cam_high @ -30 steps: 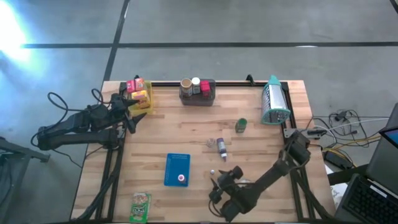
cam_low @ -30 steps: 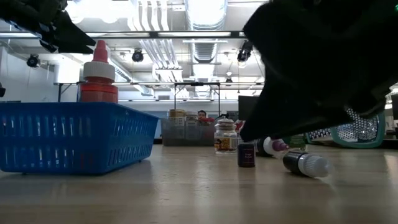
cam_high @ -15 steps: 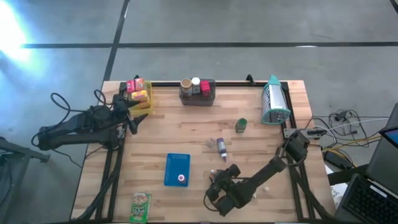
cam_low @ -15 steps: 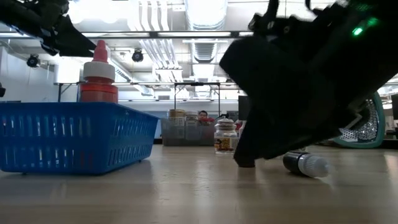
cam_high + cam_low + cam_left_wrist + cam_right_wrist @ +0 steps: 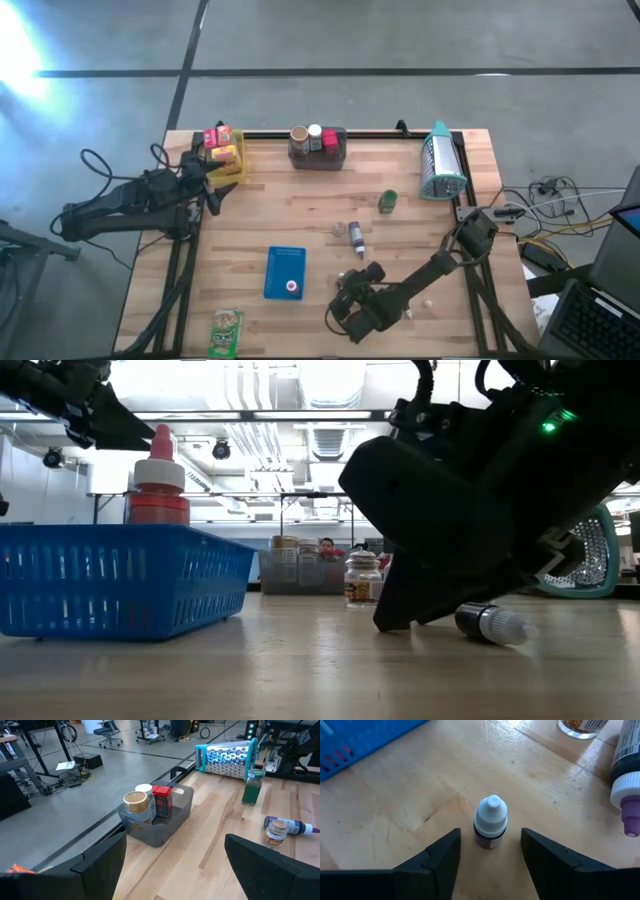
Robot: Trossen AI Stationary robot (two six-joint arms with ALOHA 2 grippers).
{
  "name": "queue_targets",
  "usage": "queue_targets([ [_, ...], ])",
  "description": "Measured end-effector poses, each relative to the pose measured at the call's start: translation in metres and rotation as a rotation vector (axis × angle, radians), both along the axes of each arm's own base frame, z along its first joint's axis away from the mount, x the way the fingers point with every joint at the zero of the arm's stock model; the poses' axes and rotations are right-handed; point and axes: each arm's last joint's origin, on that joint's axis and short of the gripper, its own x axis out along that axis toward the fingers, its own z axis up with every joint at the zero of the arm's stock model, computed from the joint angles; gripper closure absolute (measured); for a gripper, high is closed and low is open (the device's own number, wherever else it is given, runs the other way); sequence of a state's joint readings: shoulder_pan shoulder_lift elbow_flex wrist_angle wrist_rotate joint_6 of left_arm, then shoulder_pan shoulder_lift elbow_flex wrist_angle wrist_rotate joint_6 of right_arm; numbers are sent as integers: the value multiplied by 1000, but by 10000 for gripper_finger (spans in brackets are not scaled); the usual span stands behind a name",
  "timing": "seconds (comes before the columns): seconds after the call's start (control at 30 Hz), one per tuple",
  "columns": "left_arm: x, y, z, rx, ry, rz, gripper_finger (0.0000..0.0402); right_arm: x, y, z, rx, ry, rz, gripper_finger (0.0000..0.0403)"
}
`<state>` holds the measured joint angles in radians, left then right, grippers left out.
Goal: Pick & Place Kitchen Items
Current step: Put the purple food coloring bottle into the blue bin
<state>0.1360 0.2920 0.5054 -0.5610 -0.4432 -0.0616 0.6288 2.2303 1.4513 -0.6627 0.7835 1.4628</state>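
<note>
From above, the wooden table (image 5: 320,215) holds a blue tray (image 5: 285,272) near its front. The right gripper (image 5: 348,296) is low over the table just to the right of that tray; the small thing beneath it cannot be made out here. The left gripper (image 5: 212,180) waits at the table's left edge beside a yellow bin (image 5: 226,158) of packets.

From table height, the right arm's dark bulk fills the right half, its tip close to the tabletop. A dark bottle (image 5: 492,624) with a white cap lies on its side just beside it. A small jar (image 5: 362,580) stands farther back.

The left wrist view shows that gripper's fingers (image 5: 100,862) spread wide with nothing between them, facing a grey bin (image 5: 159,820) of jars.

The right wrist view shows a tiny white-capped bottle (image 5: 490,821) standing upright on the wood between the two fingers (image 5: 440,857). The fingers are apart, with a gap at each side of the bottle, not touching it.
</note>
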Motion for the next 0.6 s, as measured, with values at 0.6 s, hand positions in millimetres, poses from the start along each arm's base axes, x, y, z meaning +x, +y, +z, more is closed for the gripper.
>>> queue_targets([
  [0.6,0,-1,-1,-20,0,-20,60,0,-1,-1,-4,4,2,337],
])
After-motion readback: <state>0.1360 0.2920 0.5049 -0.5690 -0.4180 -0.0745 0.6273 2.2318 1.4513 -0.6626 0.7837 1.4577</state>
